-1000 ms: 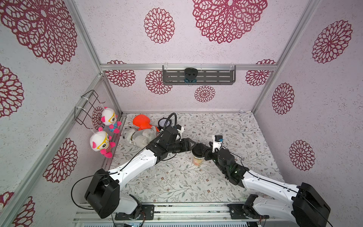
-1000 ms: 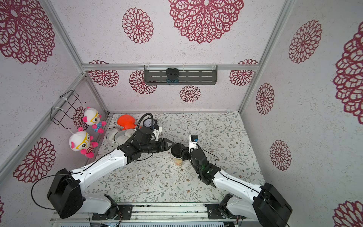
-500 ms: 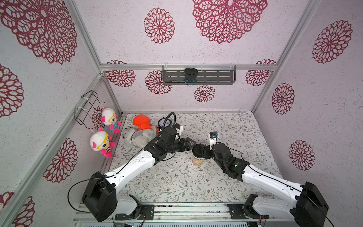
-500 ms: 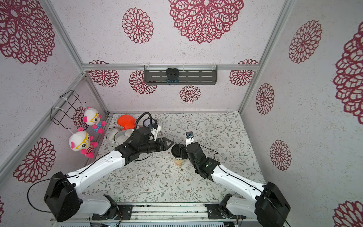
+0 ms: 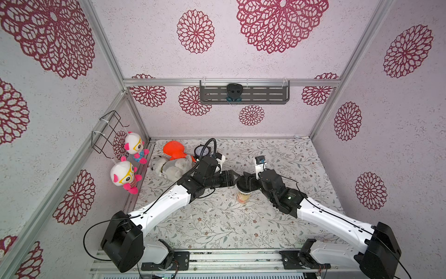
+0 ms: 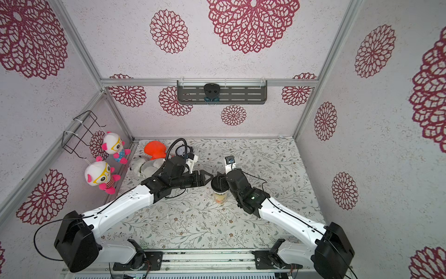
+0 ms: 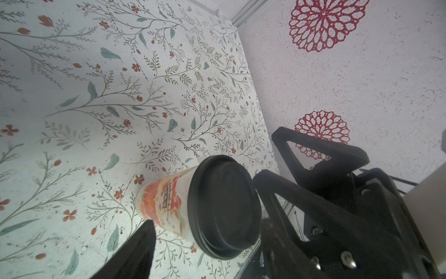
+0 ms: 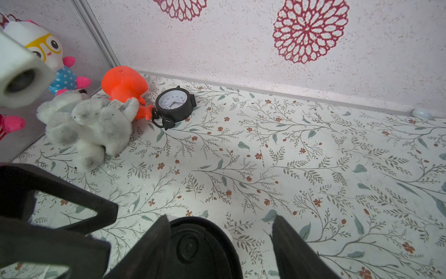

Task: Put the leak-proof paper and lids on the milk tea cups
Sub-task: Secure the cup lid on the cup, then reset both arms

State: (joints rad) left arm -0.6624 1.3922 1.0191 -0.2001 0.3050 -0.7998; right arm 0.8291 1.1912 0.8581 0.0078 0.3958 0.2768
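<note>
One cup [image 5: 243, 197], one black lid [image 7: 224, 210], one clock [image 8: 174, 104], one orange toy [image 8: 123, 83], one grey plush [image 8: 89, 123] — and two hanging dolls [image 5: 121, 175].

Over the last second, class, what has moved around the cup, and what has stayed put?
The right gripper tipped its wrist end toward the far wall and slid slightly further across the black lid. The left gripper hardly shifted. Both stand open at the lid, holding nothing. The cup, its lid on, the clock and the grey plush toy stayed put.
</note>
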